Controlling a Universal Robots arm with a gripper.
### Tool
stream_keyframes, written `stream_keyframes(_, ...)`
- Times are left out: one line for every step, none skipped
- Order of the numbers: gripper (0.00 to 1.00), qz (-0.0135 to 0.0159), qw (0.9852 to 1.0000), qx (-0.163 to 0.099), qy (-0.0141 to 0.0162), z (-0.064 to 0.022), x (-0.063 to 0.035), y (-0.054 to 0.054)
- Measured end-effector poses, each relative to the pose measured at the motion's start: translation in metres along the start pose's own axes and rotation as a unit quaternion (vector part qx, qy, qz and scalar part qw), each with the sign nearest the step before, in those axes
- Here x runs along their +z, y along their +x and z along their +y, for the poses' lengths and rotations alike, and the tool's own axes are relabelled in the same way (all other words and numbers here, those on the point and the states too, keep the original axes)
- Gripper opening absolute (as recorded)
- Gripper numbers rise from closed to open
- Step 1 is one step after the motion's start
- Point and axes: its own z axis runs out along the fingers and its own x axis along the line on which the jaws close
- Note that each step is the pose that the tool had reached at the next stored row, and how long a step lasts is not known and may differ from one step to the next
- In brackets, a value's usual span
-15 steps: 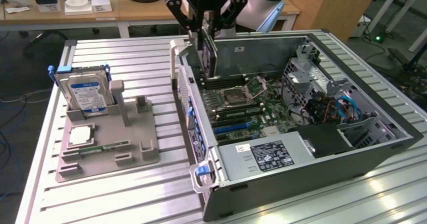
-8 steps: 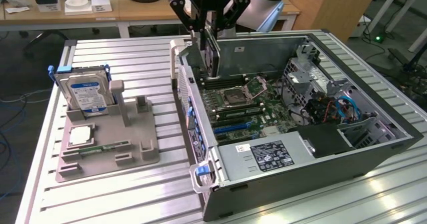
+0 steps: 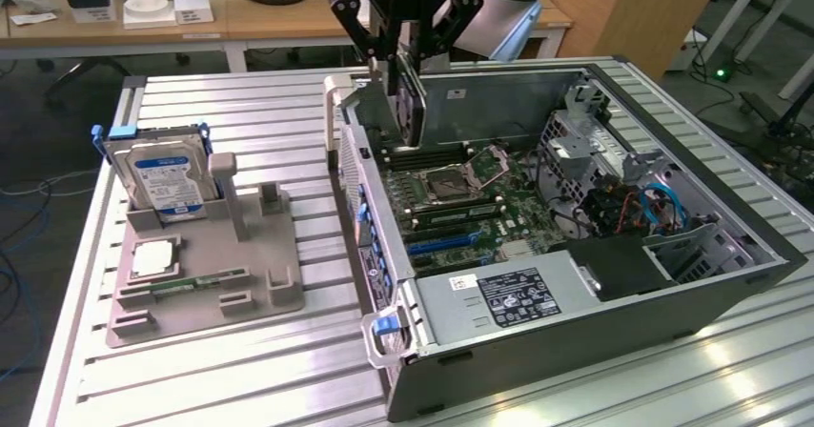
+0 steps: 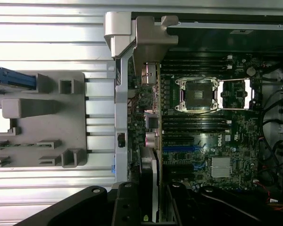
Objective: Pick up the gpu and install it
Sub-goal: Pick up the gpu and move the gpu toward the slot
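Black two-finger gripper (image 3: 410, 57), jaws partly closed, clamped on thin flat gpu card (image 3: 410, 103), black cooler face, silver end bracket, held on edge. Card hangs over open grey metal computer case (image 3: 573, 351), just inside its long side wall, above its green motherboard (image 3: 471, 208); contact unclear.

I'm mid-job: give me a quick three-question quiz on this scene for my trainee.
1. True or false: the tool is shut on the gpu, holding it edge-down over the open computer case.
2. Which item stands upright in the grey holder beside the case? A) hard drive B) cooling fan C) power supply
3. Short answer: what colours are on the hard drive's label?

Key: 1 true; 2 A; 3 blue and white.
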Motion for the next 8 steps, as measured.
stream_keyframes(0.27, 0.0000, 1.0000, 0.000, 0.0000, 0.0000, 0.0000, -0.0007)
stream_keyframes(0.27, 0.0000, 1.0000, 0.000, 0.0000, 0.0001, 0.0000, -0.0016)
stream_keyframes(0.27, 0.0000, 1.0000, 0.000, 0.0000, 0.0001, 0.0001, -0.0024)
stream_keyframes(0.27, 0.0000, 1.0000, 0.000, 0.0000, 0.0001, 0.0001, -0.0032)
stream_keyframes(0.27, 0.0000, 1.0000, 0.000, 0.0000, 0.0001, 0.0001, -0.0040)
stream_keyframes(0.27, 0.0000, 1.0000, 0.000, 0.0000, 0.0001, 0.0002, -0.0047)
stream_keyframes(0.27, 0.0000, 1.0000, 0.000, 0.0000, 0.0002, 0.0002, -0.0055)
stream_keyframes(0.27, 0.0000, 1.0000, 0.000, 0.0000, 0.0002, 0.0002, -0.0063)
